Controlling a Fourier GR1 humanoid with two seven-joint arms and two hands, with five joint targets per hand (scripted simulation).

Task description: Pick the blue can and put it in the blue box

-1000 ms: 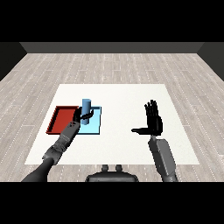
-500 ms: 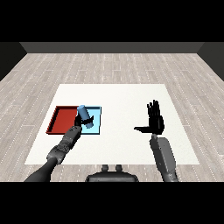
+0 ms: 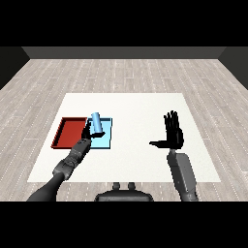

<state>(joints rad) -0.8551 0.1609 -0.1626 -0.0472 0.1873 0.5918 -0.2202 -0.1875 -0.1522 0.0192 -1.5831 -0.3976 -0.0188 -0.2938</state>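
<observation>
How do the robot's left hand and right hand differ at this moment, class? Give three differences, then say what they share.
1. The left hand is letting go of the blue can; the right hand holds nothing.
2. The left hand's fingers are bent, while the right hand's are straight and spread, thumb out sideways.
3. The left hand is over the light blue tray; the right hand is over bare white table.

Shared: both are black, on grey forearms.

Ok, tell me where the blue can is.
Head view, left side: the blue can is tilted beside the left hand, over the light blue tray.
</observation>
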